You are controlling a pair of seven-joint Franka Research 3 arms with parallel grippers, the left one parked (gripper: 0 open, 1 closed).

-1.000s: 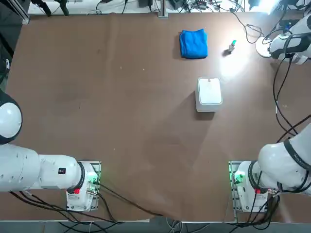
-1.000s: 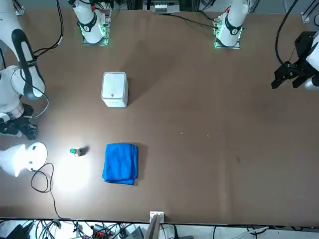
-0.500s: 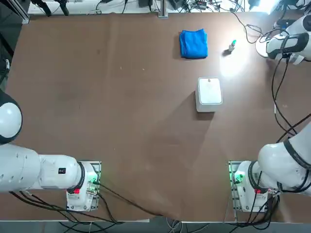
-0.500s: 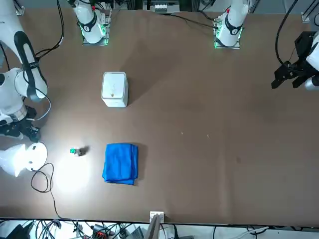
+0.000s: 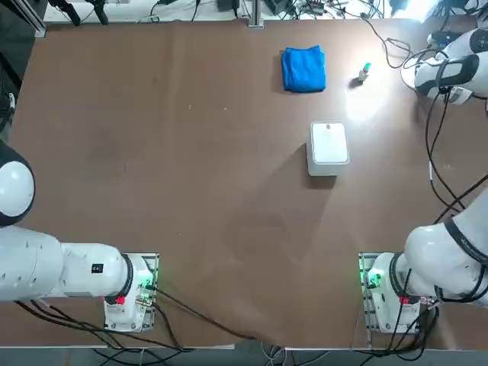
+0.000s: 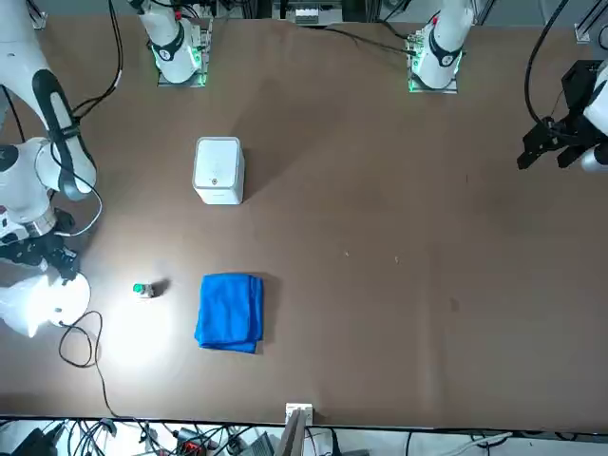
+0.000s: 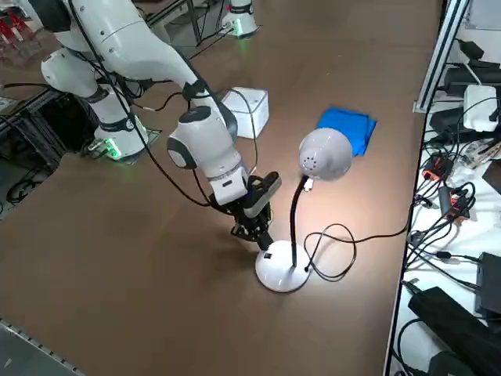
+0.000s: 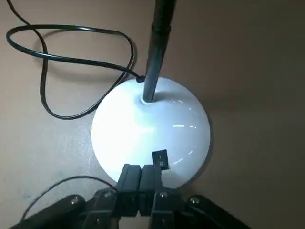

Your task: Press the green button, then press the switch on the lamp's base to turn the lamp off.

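In the top view, the working arm [image 5: 461,65] reaches in at the far right of the table [image 5: 229,191], its gripper hidden from sight there. The green button [image 5: 364,72] stands upright to the left of that arm, beyond the white box [image 5: 329,148] and to the right of the blue cloth [image 5: 303,69].

In the front view, the right gripper [image 6: 70,274] is a dark shape right by the lit lamp [image 6: 33,302]; how its fingers stand cannot be told from here. The green button sits apart from it, between the lamp and the cloth.

In the right side view, the gripper points down at the lamp's base [image 7: 282,267], its tips over the edge of the white disc — whether they touch it, this angle does not tell. The black stem [image 7: 295,223] rises from the disc to the round head.

In the right wrist view, the two fingers are pressed together, side by side, with nothing pinched between them. Their tips overlap the edge of the disc in this view, right beside the switch [image 8: 160,160], a small black rocker on the base — contact with it cannot be made out.
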